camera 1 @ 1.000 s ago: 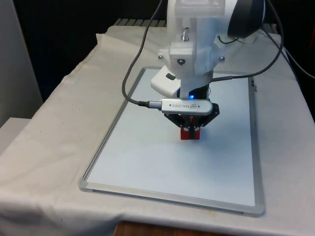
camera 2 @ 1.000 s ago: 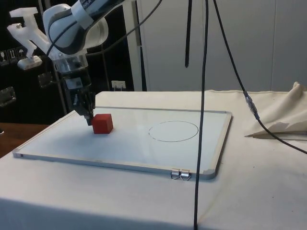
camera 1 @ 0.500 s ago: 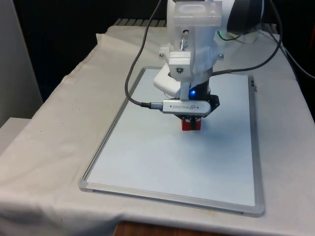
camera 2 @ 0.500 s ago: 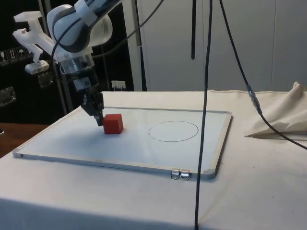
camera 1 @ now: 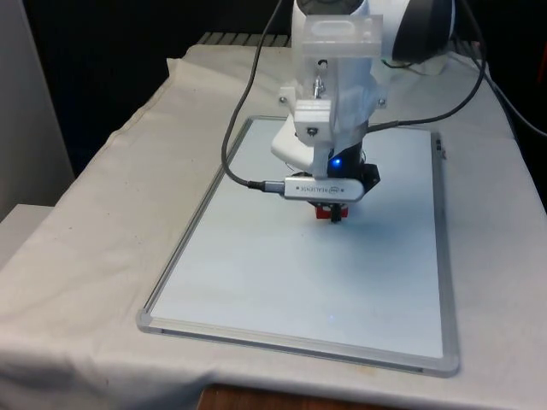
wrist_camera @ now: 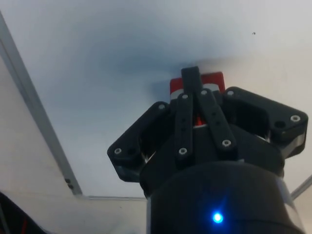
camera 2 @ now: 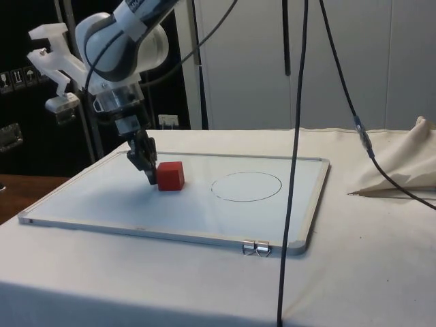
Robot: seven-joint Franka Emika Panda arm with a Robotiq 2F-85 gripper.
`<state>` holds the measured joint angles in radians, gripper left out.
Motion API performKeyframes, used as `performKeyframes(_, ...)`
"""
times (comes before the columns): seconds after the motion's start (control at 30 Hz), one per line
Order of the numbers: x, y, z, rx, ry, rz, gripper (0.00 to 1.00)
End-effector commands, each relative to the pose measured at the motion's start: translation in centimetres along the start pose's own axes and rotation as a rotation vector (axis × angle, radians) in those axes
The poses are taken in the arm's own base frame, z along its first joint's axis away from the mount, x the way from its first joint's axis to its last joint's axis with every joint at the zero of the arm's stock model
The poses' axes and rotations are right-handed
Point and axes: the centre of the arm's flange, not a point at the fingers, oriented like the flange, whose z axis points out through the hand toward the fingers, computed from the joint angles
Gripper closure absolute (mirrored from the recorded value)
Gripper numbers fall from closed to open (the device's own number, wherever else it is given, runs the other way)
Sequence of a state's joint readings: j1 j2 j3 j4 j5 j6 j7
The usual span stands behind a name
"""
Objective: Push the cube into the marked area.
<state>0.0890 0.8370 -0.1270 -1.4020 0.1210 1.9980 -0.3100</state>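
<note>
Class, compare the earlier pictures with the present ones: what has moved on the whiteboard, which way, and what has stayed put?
The gripper, fingers shut, has pushed the red cube across the whiteboard towards the drawn circle; the cube is not yet inside it. Nothing was grasped or released. Whiteboard, circle and cloth are unchanged.

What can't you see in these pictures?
- Front view: most of the red cube is hidden behind the claw and the wrist above it.
- Front view: the drawn circle, plain in the side view, cannot be made out on the whiteboard.
- Wrist view: the claw's body covers much of the cube, so only its top part shows.
- Side view: whether the claw actually touches the cube is too close to tell.
</note>
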Motion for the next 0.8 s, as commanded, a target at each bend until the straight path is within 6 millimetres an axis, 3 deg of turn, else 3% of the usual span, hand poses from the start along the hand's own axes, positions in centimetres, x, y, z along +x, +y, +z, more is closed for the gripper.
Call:
performKeyframes(0.0,-0.2,-0.1,0.4,-0.005,0.017,-0.007,1.0)
performKeyframes(0.2,-0.6,0.1,1.4,-0.014,0.028,-0.019,1.0)
performKeyframes(0.53,-2.7,-0.1,-1.1,-0.015,0.045,-0.028,1.0)
performKeyframes(0.77,-4.0,-0.4,-1.3,-0.007,0.035,-0.04,1.0)
